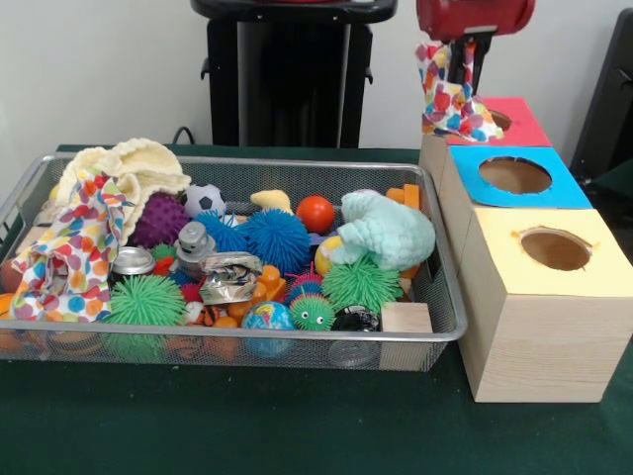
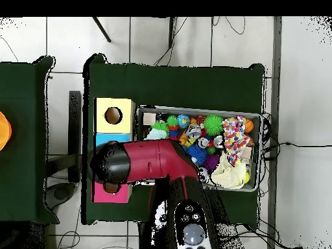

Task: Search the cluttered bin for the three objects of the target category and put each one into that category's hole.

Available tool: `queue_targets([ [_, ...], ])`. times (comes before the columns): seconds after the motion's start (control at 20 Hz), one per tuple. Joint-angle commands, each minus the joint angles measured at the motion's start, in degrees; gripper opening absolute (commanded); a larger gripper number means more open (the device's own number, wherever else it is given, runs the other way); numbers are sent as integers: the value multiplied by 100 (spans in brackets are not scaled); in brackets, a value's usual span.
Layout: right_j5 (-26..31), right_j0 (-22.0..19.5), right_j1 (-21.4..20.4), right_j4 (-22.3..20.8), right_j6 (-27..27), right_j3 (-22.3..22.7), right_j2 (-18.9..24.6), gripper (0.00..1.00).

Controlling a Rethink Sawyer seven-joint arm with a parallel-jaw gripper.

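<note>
My gripper (image 1: 467,79) hangs at the top right, shut on a white polka-dot cloth (image 1: 447,107) that dangles over the near edge of the red-topped box (image 1: 526,127). The yellow-topped box's hole (image 1: 556,249) lies two boxes nearer the camera; it also shows in the overhead view (image 2: 113,116). A second polka-dot cloth (image 1: 71,249) lies at the left end of the wire bin (image 1: 297,336), beside a cream knitted cloth (image 1: 134,166). In the overhead view the arm (image 2: 139,162) hides the gripper.
The blue-topped box (image 1: 514,176) stands between the red and yellow ones. The bin holds spiky rubber balls (image 1: 275,237), a mint plush piece (image 1: 388,233), cans, a small globe, a wooden block (image 1: 406,319) and other toys. The pedestal (image 1: 287,74) stands behind.
</note>
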Motion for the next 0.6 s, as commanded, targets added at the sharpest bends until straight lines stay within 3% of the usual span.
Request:
queue_targets([
  [0.05,197,190,442,157,1338,-586,-100,0],
  [0.4,699,511,480,378,1533,-1009,-250,0],
  [0.55,847,523,631,417,1392,-1255,-250,0],
  [0.6,977,520,771,357,1249,-1520,-227,0],
])
